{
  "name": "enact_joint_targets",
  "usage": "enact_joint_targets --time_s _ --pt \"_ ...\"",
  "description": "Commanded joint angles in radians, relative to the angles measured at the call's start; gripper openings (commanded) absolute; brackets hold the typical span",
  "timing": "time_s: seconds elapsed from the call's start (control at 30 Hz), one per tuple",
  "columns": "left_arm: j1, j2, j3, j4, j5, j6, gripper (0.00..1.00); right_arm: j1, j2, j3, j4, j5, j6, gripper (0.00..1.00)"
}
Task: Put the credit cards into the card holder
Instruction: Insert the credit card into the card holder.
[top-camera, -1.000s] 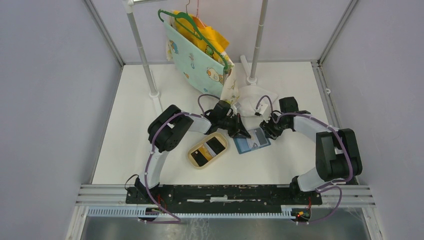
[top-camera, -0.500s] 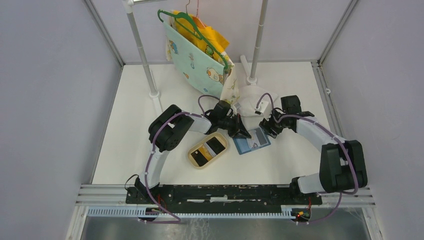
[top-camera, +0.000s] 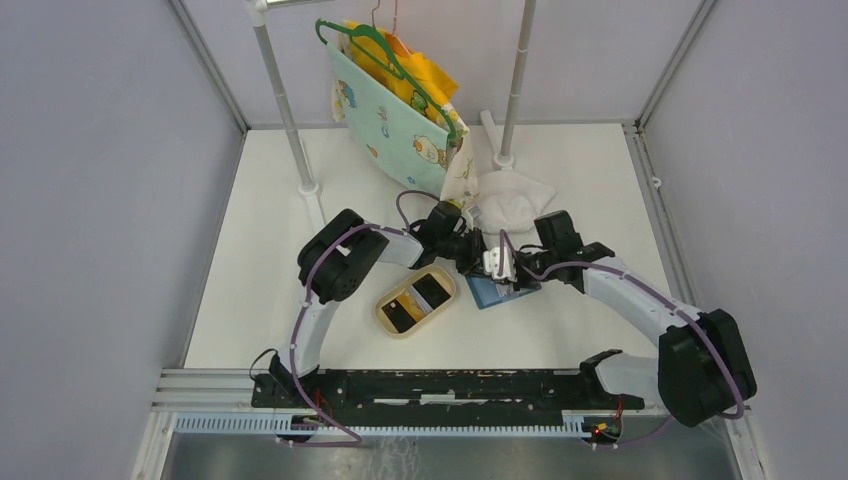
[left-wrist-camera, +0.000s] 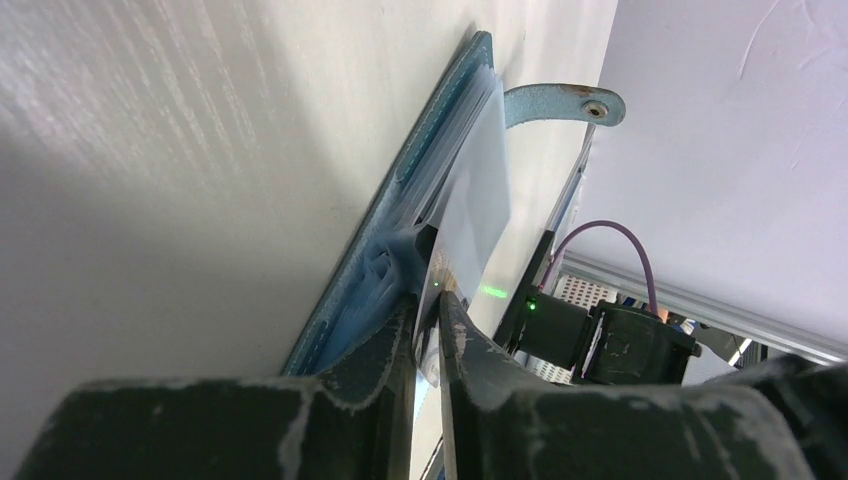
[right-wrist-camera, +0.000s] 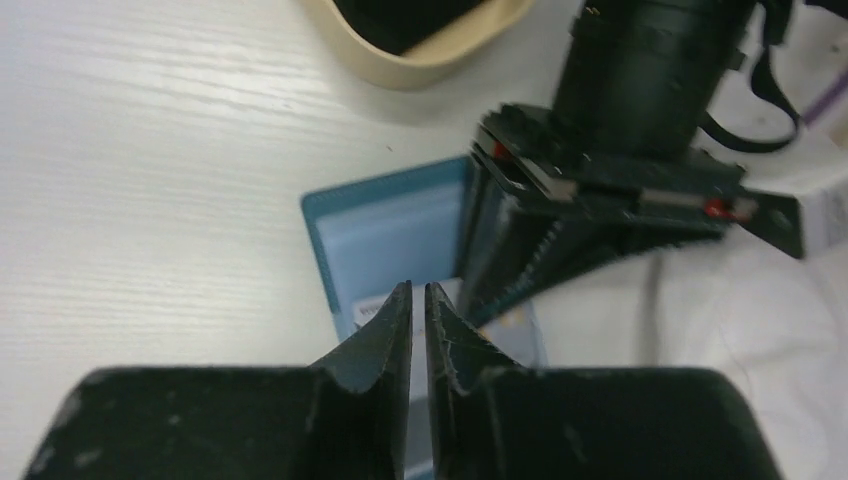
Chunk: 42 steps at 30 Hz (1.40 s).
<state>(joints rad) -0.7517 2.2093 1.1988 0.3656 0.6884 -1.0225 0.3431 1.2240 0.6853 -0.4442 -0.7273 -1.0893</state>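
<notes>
The blue card holder (top-camera: 490, 293) lies open on the white table, right of the tan tray. My left gripper (top-camera: 478, 262) is shut on one clear inner sleeve at its edge, as the left wrist view (left-wrist-camera: 428, 300) shows; the blue cover (left-wrist-camera: 400, 200) lies flat below. My right gripper (top-camera: 503, 268) is shut and hovers over the card holder (right-wrist-camera: 390, 235), close to the left gripper's fingers (right-wrist-camera: 520, 255); its tips (right-wrist-camera: 418, 287) hold nothing I can see. Two black credit cards (top-camera: 400, 313) (top-camera: 432, 290) lie in the tan tray.
The tan oval tray (top-camera: 440, 312) sits left of the card holder; its rim also shows in the right wrist view (right-wrist-camera: 430, 65). A crumpled white cloth (top-camera: 510, 198) lies behind. A patterned bag (top-camera: 400, 115) hangs from a rack whose pole bases (top-camera: 308, 186) (top-camera: 503, 160) stand further back.
My right arm has swung left; its gripper moved from the card holder's right edge to above it, close to the left gripper. The left arm and the cards have not moved.
</notes>
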Motion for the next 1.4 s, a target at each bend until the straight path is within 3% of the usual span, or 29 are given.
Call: enact_joint_targets --time_s 0.0,0.27,0.53,1.37 --pt "-0.007 0.047 -0.010 -0.064 -0.038 0.006 0.21 0.103 0.055 0.013 0.043 -0.001 -0.060 0.08" --pt "-0.005 0.045 -0.016 -0.062 -0.038 0.007 0.21 0.283 0.111 -0.025 0.177 0.284 0.069 0.05" --pt "-0.005 0.042 -0.017 -0.062 -0.038 0.009 0.22 0.330 0.137 -0.036 0.209 0.450 0.096 0.05" --pt "-0.004 0.048 -0.019 -0.062 -0.036 0.013 0.27 0.349 0.153 -0.043 0.179 0.701 0.085 0.06"
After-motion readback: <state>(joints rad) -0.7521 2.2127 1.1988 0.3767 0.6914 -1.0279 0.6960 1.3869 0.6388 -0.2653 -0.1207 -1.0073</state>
